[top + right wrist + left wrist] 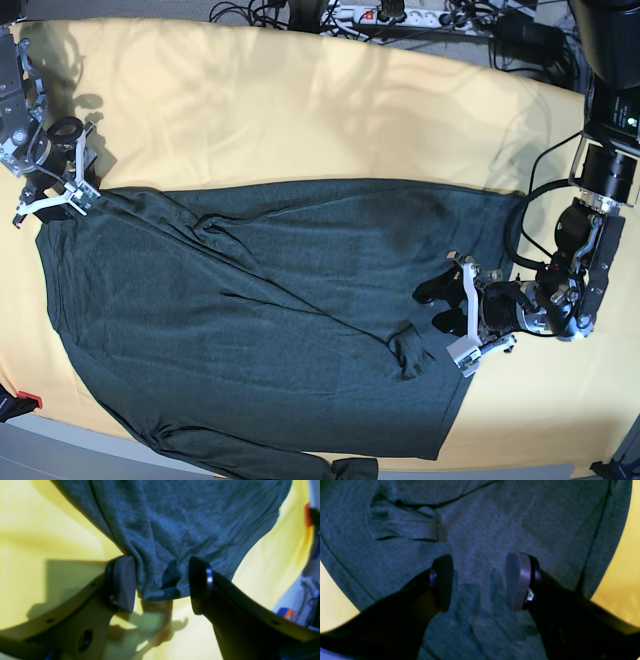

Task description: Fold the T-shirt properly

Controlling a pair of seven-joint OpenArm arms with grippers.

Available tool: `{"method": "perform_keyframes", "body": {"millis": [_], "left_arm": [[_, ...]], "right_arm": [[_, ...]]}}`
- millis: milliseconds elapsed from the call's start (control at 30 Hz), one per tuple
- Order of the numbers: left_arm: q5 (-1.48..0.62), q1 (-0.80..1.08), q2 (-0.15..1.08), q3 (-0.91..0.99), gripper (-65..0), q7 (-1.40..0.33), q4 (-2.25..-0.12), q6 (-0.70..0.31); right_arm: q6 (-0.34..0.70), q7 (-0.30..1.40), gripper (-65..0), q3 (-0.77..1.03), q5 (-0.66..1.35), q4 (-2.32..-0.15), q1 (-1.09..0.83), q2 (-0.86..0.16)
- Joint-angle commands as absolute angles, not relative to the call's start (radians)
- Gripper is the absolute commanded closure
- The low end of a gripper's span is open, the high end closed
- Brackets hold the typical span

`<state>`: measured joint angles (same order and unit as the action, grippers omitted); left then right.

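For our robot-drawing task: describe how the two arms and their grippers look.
Both arms are black metal with exposed joints; the left arm carries looping black cables. The left gripper and right gripper have white finger brackets. Close up, the fingertips are rounded grey pads on dark mounts.

T-shirt [250,330]: soft matt heathered knit cloth, finely wrinkled; surface [300,110] under it: smooth matt yellow cloth; left tool [480,582] above shirt: matt dark plastic w/ smooth rubbery pads [517,580].
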<state>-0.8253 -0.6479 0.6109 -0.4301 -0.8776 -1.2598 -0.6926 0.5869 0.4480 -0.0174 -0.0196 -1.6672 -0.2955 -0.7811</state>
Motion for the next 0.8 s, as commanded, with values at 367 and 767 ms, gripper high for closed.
{"method": "perform_keyframes", "body": {"millis": [367, 767], "left_arm": [[-0.835, -0.566, 0.621, -0.419, -33.8, -0.834, -1.273, -0.698], [-0.847, -0.562, 0.650, -0.419, -33.8, -0.838, -1.310, -0.698]], "right_arm": [[0.541, 0.457, -34.2, -0.048, -0.084, -1.666, -0.291, -0.801], [0.488, 0.484, -34.2, -0.048, -0.102, -1.664, -0.308, -0.846]]}}
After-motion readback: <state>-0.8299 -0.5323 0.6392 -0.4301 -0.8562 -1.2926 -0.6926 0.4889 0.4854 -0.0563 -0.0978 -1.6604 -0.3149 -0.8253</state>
